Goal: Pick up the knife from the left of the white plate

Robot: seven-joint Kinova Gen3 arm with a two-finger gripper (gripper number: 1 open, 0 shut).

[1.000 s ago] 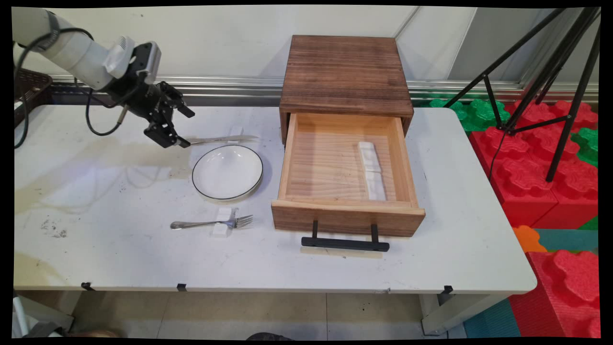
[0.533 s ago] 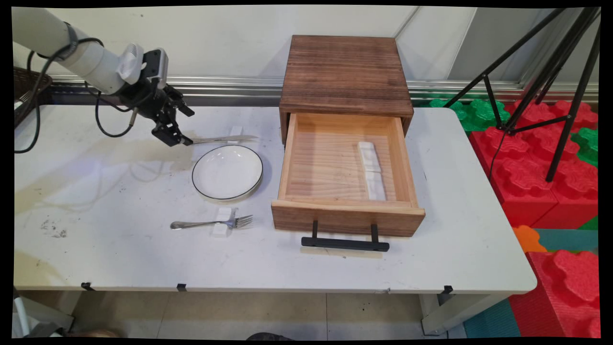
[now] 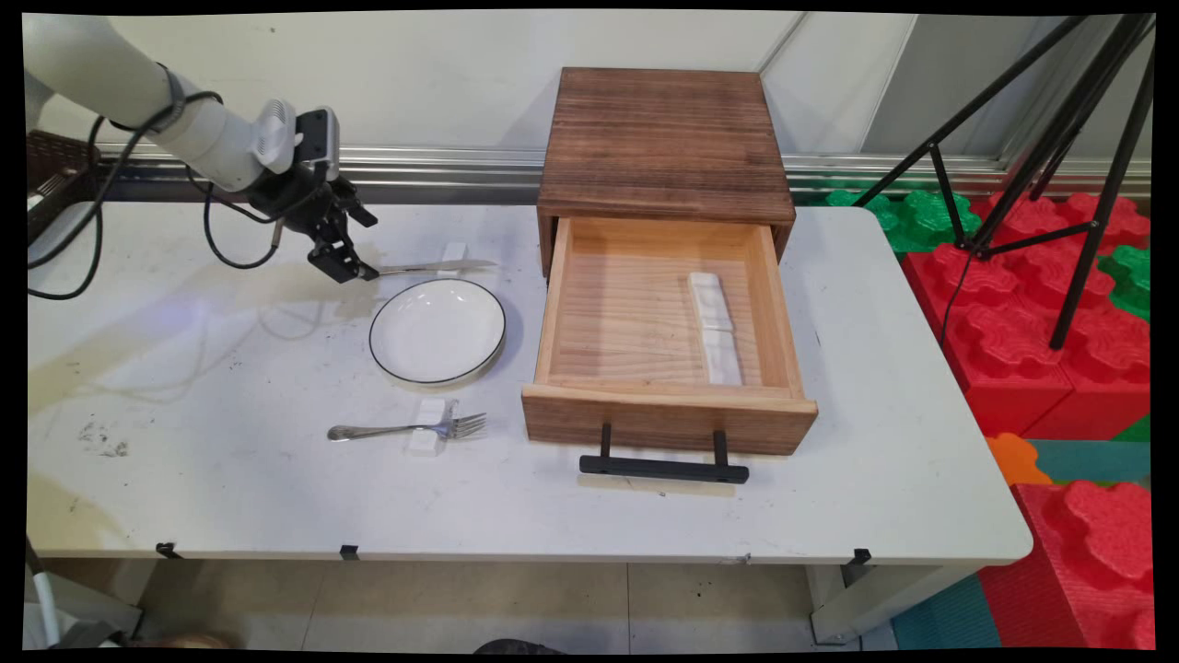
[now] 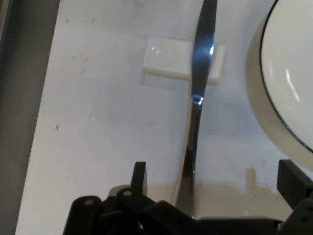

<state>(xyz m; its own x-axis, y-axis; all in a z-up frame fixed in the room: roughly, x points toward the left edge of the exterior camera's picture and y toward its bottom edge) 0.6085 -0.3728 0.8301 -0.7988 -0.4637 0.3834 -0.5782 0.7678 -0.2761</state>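
The knife lies in the upper left of the main view, its blade propped on a small white rest, just above the plate. The gripper straddles its handle end with fingers spread apart, one each side, nothing clamped. The knife is not lifted. Lower down, a fork sits on its own rest; the open drawer is to the right.

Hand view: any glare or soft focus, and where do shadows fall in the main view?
Hand view: a bright highlight on the knife blade; the gripper linkage at the bottom edge is soft. Main view: the arm and cables cast faint shadows on the table left of the plate.
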